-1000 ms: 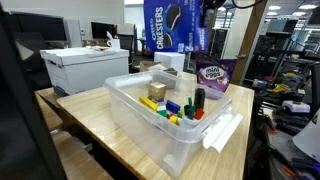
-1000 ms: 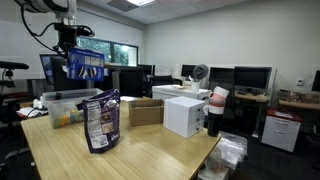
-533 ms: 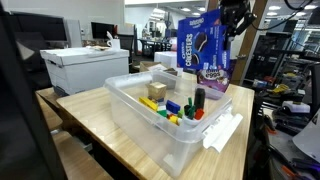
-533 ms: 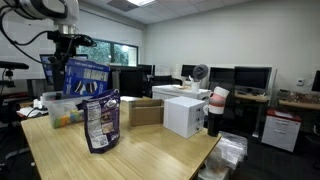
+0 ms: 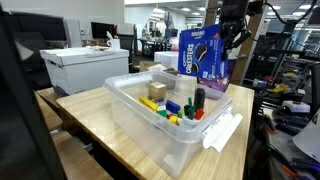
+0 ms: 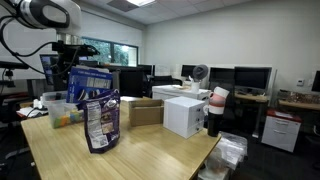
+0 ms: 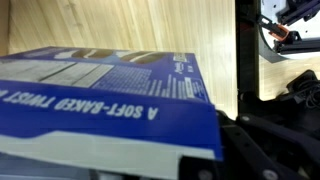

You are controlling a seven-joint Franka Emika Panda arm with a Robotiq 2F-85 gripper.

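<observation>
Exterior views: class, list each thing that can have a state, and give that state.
gripper: shut on the blue box
blue box: held in the air, slightly tilted
clear bin: open, small items inside
lid: off
purple bag: upright on the table
white box: lid on

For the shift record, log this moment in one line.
gripper: shut on blue cardboard snack box | box: held above wooden table | nearby: clear plastic bin, purple snack bag

The blue box [image 7: 100, 95] reads "A SOFT-BAKED TWIST".
</observation>
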